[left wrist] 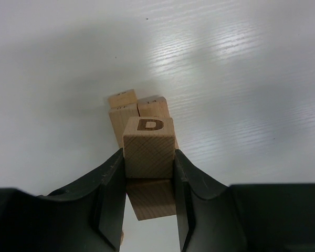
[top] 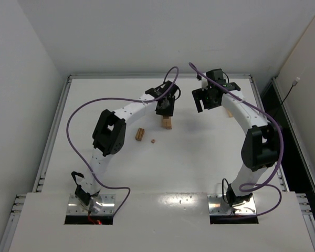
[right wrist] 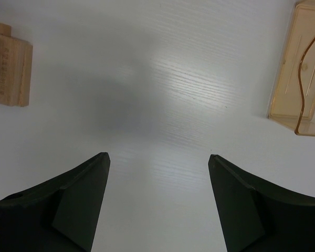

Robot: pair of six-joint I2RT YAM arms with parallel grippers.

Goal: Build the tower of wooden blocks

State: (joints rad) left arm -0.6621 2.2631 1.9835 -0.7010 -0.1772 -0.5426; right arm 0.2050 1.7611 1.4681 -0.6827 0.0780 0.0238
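White bench (top: pixel 199 168) under both arms. The tan tray (right wrist: pixel 299 68) lies at the right, partly behind the right arm. The right gripper (right wrist: pixel 158 157) hangs above bare bench, jaws released and wide, nothing between them.

The left gripper (left wrist: pixel 149 157) is over the tower (top: pixel 167 123) at the centre far side of the bench. Its jaws are clenched on a wood block (left wrist: pixel 148 149), and the D-stamped face points toward the wrist (I can't tell that block's long axis from here). More bars (left wrist: pixel 139 110) sit side by side just below it.

A loose pair of blocks (top: pixel 140 134) lies to the tower's near left, long axes running near to far. A tiny scrap (top: pixel 153 140) is beside them.
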